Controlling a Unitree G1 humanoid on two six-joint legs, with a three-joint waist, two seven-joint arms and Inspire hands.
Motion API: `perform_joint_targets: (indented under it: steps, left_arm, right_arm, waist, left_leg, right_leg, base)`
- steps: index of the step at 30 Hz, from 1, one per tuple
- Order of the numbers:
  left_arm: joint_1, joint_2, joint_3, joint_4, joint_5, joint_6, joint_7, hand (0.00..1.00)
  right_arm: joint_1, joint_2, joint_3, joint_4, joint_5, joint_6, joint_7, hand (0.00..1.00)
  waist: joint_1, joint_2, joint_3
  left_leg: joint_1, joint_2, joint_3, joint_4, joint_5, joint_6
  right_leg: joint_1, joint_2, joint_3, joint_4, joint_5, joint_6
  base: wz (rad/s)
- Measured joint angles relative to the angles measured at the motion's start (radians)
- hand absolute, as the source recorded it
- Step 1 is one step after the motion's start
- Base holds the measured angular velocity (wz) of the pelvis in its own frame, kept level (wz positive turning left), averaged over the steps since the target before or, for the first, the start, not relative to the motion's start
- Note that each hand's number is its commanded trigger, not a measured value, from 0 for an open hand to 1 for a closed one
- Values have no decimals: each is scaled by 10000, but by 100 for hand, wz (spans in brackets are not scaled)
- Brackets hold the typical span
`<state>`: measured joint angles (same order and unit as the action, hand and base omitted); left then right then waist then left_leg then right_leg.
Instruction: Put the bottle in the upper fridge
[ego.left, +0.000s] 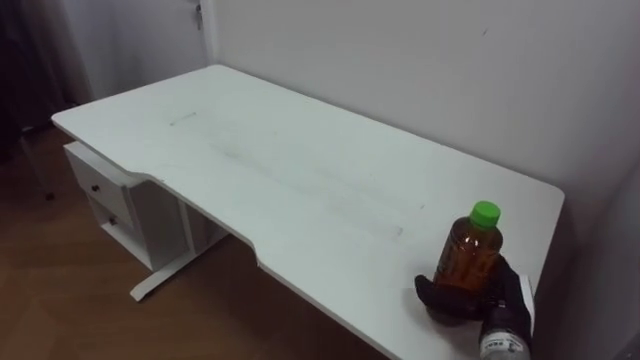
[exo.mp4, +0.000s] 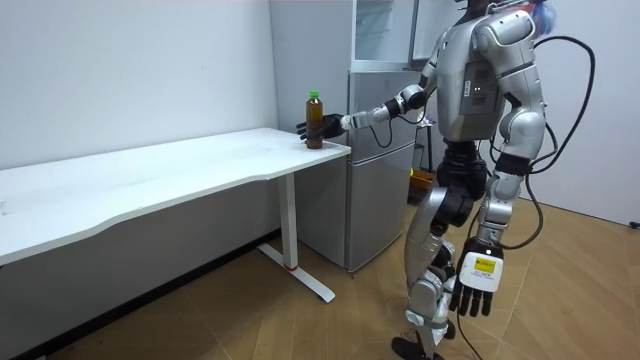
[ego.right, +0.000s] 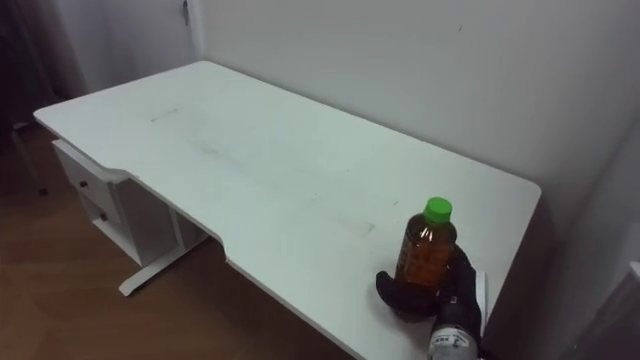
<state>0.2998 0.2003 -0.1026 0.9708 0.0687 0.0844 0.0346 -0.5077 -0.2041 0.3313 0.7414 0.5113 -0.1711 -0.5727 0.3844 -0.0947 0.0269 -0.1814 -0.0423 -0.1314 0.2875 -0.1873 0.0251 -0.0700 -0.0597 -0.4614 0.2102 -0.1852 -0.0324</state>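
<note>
Bottle (ego.left: 470, 255): amber, green cap, standing upright on the table (ego.left: 300, 170) at the corner next to the robot. Long axis vertical.

Right hand (ego.left: 508, 290): arm stretched forward, hand at the bottle's lower half. The thumb shows on the bottle's left, the rest of the hand on its right and behind, with dark fingers still open around it. Reads as starting to close on the bottle. The base appears to rest on the tabletop, so not yet lifted.

Left hand (exo.mp4: 476, 290): hangs at the robot's side, fingers loose and straight, holding nothing, well apart from the bottle. The right hand is the working one.

Fridge (exo.mp4: 382, 170): just past the table end, on the wrist side and to the right of the right hand. Its upper part (exo.mp4: 385, 30) sits above hand height. Cannot tell whether that door is open.

Judgement: grasp step not yet complete. The next move is closing the hand round the bottle, before lifting it straight up, cap uppermost, then carrying it right and upward. Main risk is the bottle tilting in a low grip.
</note>
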Motion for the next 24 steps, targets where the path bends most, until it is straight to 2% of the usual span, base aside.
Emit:
perform_joint_targets:
  steps: [5,7,13,17,20,21,23,24]
  left_arm:
    - [-2,15,149,10,-2,17,57,0]
    - [5,18,218,-10,-4,5,96,0]
    - [29,18,259,-221,1,-20,223,0]
    - [21,14,270,-275,-175,-58,278,0]
    - [105,5,428,-281,-168,-58,324,0]
    - [142,-7,604,-281,-171,-58,317,0]
    - [166,-38,997,-250,-161,-98,276,0]
    - [168,-47,1250,-156,-161,-235,276,0]
  right_arm:
    - [-8,-191,54,-21,220,-25,27,100]
    - [-21,-309,193,-30,471,-24,151,100]
    - [-20,-323,379,-175,733,102,534,100]
    - [-17,-321,396,-489,747,483,738,100]
    - [88,-353,388,-1079,740,750,975,100]
    - [101,-355,384,-1400,742,772,1127,100]
    - [116,-443,377,-1968,747,778,1424,100]
    - [147,-590,377,-2478,740,782,1620,100]
  waist:
    - [207,-72,-16]
    - [307,-66,11]
    - [300,-98,7]
    - [182,-116,-5]
    - [-89,-117,-7]
    - [-281,-116,-6]
    - [-395,-107,-8]
    - [-447,-102,-7]
  left_leg:
    - [47,12,38,-41,6,8]
    - [214,12,38,-199,18,14]
    - [344,18,-21,-283,18,14]
    - [379,12,0,-286,19,19]
    - [524,12,8,-288,21,23]
    - [586,21,70,-294,21,23]
    - [759,61,252,-342,20,24]
    - [887,98,404,-409,18,25]
  right_leg:
    - [15,5,42,-39,14,9]
    - [126,1,40,-58,12,13]
    - [213,-1,61,-64,6,21]
    - [238,-2,115,-69,10,27]
    - [363,-2,123,-75,10,31]
    - [434,-2,110,-82,10,32]
    - [541,8,237,-85,10,32]
    - [605,20,336,-75,10,32]
  base:
    - [-2]
    - [0]
    - [0]
    - [0]
    - [0]
    - [-6]
    - [-17]
    - [-31]
